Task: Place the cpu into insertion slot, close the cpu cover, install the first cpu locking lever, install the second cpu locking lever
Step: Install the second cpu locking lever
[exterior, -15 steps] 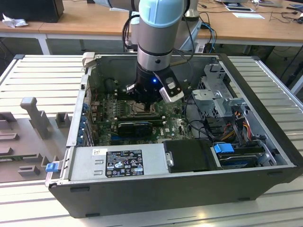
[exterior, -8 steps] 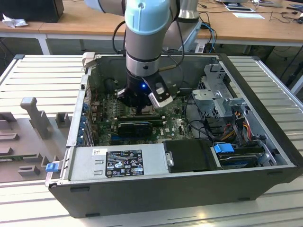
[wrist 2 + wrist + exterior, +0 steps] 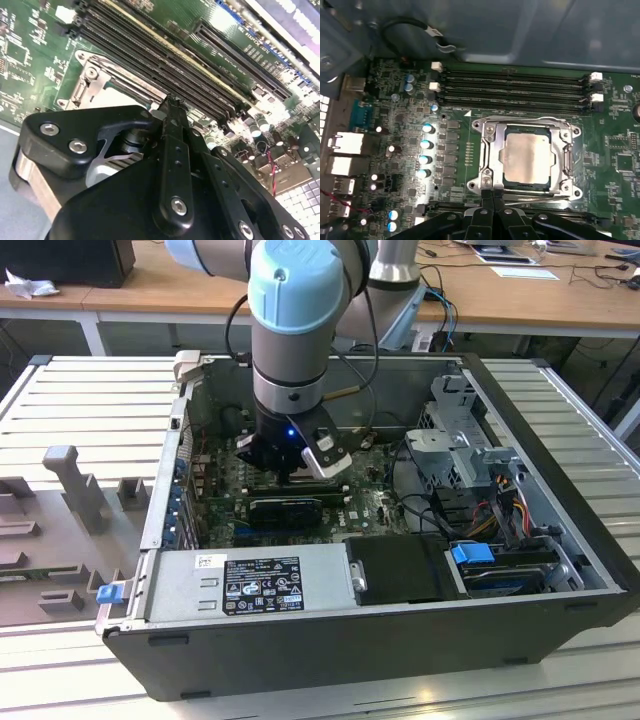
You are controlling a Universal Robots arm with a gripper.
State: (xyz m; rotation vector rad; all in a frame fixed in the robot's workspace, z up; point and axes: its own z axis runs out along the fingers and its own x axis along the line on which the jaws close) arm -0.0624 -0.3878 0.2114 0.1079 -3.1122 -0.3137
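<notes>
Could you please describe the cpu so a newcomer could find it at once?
On the green motherboard, below the long black memory slots, sits the silver cpu cover. Within its cut-out lies the cpu, a flat, pale square.

Cpu (image 3: pixel 527 156) matt pale metal; cpu cover (image 3: pixel 490 150) shiny steel; end effector (image 3: pixel 492 196) blk, matt.

Arm vertical, tool (image 3: pixel 492 196) downward, fingers pressed together.

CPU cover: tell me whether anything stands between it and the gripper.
Nothing visible does. In the first wrist view the gripper has its tips at the near edge of the cpu cover, which lies closed over the cpu.
</notes>
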